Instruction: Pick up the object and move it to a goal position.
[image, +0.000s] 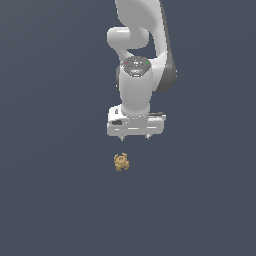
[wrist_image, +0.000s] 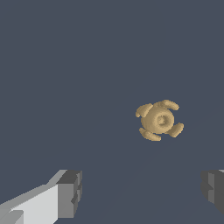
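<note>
The object (image: 121, 162) is a small tan-gold knobbly lump with short nubs, lying on the dark grey floor. In the exterior view it sits just below and slightly to the exterior view's left of my white gripper (image: 134, 137), which hangs above it, apart from it. In the wrist view the object (wrist_image: 159, 120) lies off the line between my two fingertips, and the gripper (wrist_image: 142, 194) is open and empty, with a wide gap between the dark pads (wrist_image: 70, 192).
The dark grey floor (image: 55, 200) stretches flat all around. The white arm (image: 142, 55) rises above the gripper. No goal marker shows.
</note>
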